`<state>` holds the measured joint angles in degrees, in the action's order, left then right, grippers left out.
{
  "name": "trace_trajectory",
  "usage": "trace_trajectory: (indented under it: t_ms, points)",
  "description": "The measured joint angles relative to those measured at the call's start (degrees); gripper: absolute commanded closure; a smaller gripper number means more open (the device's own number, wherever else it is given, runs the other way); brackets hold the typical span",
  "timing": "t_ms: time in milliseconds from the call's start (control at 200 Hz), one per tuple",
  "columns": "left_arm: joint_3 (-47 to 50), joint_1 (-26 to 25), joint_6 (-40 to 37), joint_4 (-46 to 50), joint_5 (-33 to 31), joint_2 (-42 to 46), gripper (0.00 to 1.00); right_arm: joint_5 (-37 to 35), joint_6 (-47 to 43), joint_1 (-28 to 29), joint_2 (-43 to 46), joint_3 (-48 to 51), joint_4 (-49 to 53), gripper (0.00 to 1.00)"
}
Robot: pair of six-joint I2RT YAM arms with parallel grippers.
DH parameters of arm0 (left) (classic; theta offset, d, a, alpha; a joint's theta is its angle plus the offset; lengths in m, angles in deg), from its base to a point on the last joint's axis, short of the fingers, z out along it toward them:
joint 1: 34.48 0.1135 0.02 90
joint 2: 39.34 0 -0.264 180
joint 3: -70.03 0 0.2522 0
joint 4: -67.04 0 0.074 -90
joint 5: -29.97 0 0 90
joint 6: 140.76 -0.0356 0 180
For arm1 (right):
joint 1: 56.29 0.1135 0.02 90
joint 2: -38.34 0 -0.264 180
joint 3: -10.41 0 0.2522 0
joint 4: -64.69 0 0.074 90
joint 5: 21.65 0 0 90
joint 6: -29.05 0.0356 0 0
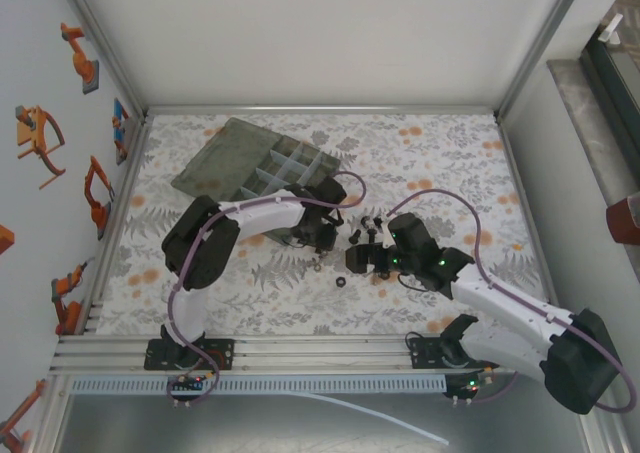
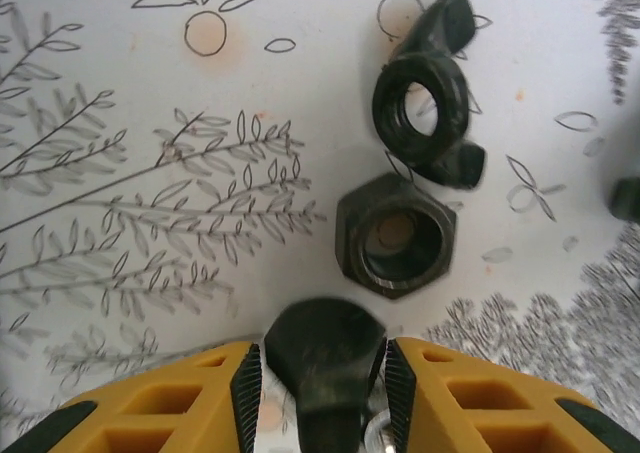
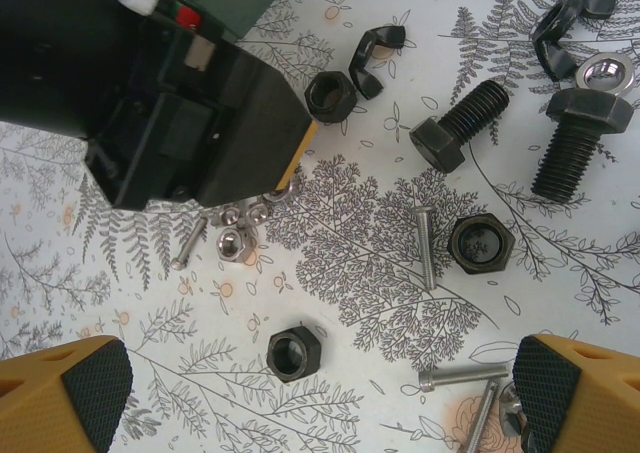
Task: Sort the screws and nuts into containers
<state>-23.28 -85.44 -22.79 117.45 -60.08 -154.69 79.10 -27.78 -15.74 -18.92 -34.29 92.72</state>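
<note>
My left gripper (image 2: 323, 378) is shut on a black piece that looks like a screw (image 2: 325, 358), its broad head between the pads. Just ahead of it lie a black hex nut (image 2: 393, 235) and a black wing nut (image 2: 425, 98). My right gripper (image 3: 320, 403) stands open above the table, over another black hex nut (image 3: 294, 353). Around it are a second hex nut (image 3: 481, 244), two black screws (image 3: 458, 126) (image 3: 577, 138), silver screws (image 3: 425, 243) and small silver nuts (image 3: 235, 241). The containers (image 1: 290, 168) sit at the back left with the lid (image 1: 225, 153) open.
The left arm's wrist (image 3: 170, 93) hangs low, close to the right gripper, over the pile of parts (image 1: 350, 235). One nut (image 1: 340, 281) lies apart, nearer the front. Metal rails (image 1: 320, 111) border the patterned mat.
</note>
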Motion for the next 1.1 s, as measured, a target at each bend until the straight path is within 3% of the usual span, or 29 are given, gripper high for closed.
trace_trajectory:
  t_ms: [95, 315, 466, 706, 886, 1102]
  points:
    - [-1.20, 0.00, 0.24, 0.33, -0.33, -0.59, 0.64, 0.00, 0.00, 0.00, -0.04, 0.00, 0.00, 0.00]
    - [-1.46, 0.15, 0.81, 0.24, -0.87, -0.96, 0.80, 0.00, 0.00, 0.00, -0.04, 0.00, 0.00, 0.00]
    - [-0.66, 0.22, 0.79, 0.15, -1.97, -0.07, 0.84, 0.00, 0.00, 0.00, -0.04, 0.00, 0.00, 0.00]
    - [2.67, 1.57, 0.61, 1.09, -4.11, 11.89, 0.85, 0.26, -0.11, 0.00, -0.85, -0.52, 0.09, 0.01]
    - [3.17, 6.97, 0.61, 3.06, -6.36, 20.26, 0.85, 0.92, -0.24, 0.00, -1.57, -1.07, -0.26, 0.01]
    - [5.42, 12.07, -0.66, 5.11, -7.65, 16.94, 0.85, 1.73, -0.24, 0.00, -1.88, -1.07, -0.35, 0.01]
